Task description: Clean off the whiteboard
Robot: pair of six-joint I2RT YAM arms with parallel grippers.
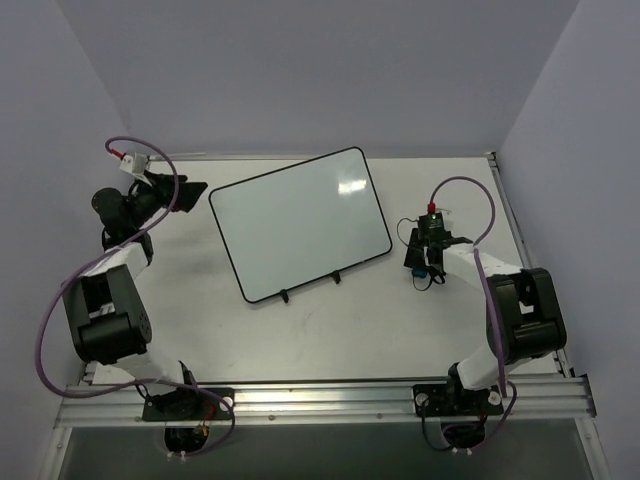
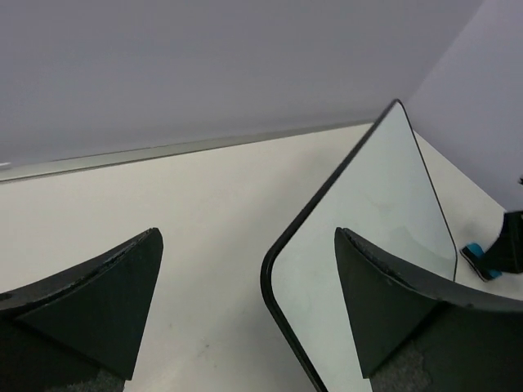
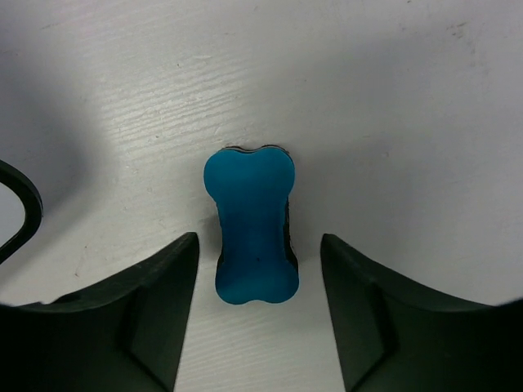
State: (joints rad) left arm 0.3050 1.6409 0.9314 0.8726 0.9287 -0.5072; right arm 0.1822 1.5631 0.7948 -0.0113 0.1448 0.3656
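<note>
The whiteboard (image 1: pixel 300 222) stands tilted on two small black feet in the middle of the table, its white face free of marks. My left gripper (image 1: pixel 186 190) is open just off the board's left corner, and in the left wrist view that rounded corner (image 2: pixel 278 269) lies between the wide-apart fingers of the left gripper (image 2: pixel 247 233). A blue bone-shaped eraser (image 3: pixel 249 212) lies flat on the table to the right of the board. My right gripper (image 3: pixel 260 238) is open over it, with a gap on each side between finger and eraser. From above, the eraser (image 1: pixel 418 270) shows under the right gripper (image 1: pixel 422 262).
White walls close in the table at the back and on both sides. A metal rail (image 1: pixel 320 400) carries both arm bases along the near edge. A corner of the board's black frame (image 3: pixel 20 204) shows at the left of the right wrist view.
</note>
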